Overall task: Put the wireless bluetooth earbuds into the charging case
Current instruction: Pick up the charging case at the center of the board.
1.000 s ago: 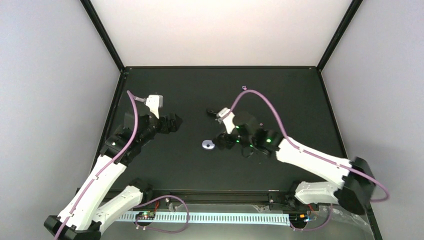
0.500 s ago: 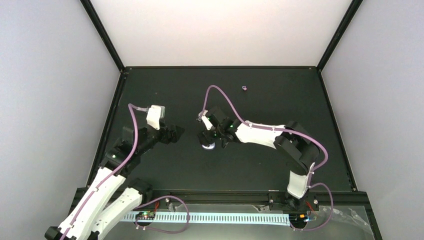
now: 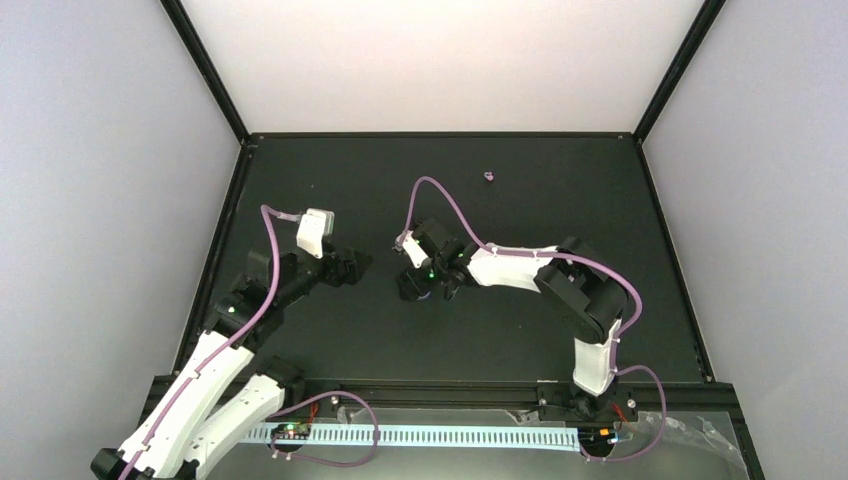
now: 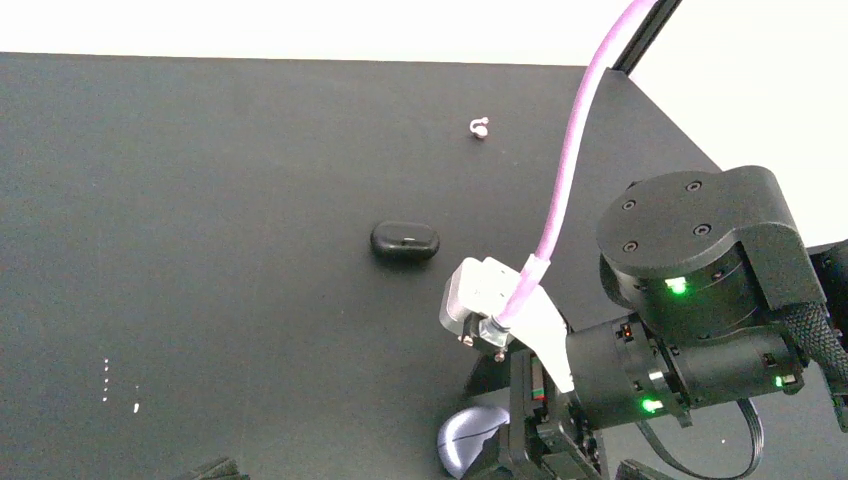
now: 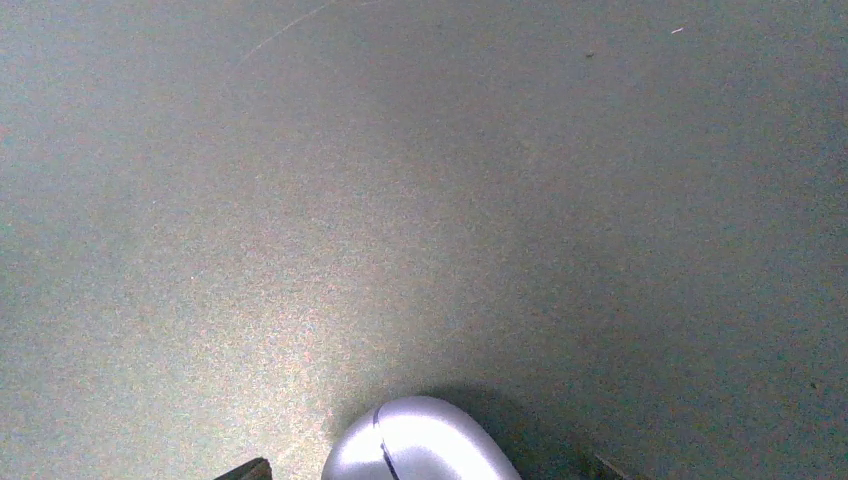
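The charging case (image 5: 420, 445) is a glossy pale-lavender pebble, shut, with a dark seam across its shell. It lies on the black table at the bottom edge of the right wrist view. My right gripper (image 5: 425, 470) is open and low over it, one fingertip on each side with a gap to the shell. The case (image 4: 468, 440) also shows in the left wrist view, under the right wrist. One tiny lavender earbud (image 3: 488, 177) lies far back on the table (image 3: 560, 200), apart from both arms. My left gripper (image 3: 348, 265) is open and empty, left of the case.
A small glossy black oval thing (image 4: 405, 241) lies on the table beyond the right wrist, between it and the earbud (image 4: 479, 128). Black frame rails (image 3: 440, 134) edge the table at the back and sides.
The right arm has folded in and swung left, bringing its gripper down over the case, which now shows little from above. The left arm has shifted slightly.
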Motion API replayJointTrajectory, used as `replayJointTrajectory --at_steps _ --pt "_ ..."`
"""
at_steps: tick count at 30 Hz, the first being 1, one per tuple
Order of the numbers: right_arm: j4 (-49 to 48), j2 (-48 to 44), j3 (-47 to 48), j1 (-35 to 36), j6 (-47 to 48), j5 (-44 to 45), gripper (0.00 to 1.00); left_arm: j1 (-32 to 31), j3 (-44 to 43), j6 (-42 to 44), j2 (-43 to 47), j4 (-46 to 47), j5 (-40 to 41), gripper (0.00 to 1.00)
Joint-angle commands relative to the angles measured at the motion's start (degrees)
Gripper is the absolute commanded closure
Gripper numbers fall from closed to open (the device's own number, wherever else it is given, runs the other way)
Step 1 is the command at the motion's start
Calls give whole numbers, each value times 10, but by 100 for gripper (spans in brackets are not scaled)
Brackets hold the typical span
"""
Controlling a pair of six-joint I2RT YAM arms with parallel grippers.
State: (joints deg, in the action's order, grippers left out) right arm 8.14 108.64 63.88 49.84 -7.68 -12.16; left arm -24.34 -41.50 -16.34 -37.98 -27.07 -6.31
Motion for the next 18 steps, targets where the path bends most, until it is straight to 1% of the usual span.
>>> replayJointTrajectory --at_steps 1,10,18 --pt "18 -13 -13 13 13 -5 19 2 -1 9 -7 15 -20 1" --pt "44 -12 -10 41 38 43 25 2 -2 9 -23 13 -38 1" --pt "71 -18 -2 53 63 73 36 2 -1 9 -23 14 -42 1"
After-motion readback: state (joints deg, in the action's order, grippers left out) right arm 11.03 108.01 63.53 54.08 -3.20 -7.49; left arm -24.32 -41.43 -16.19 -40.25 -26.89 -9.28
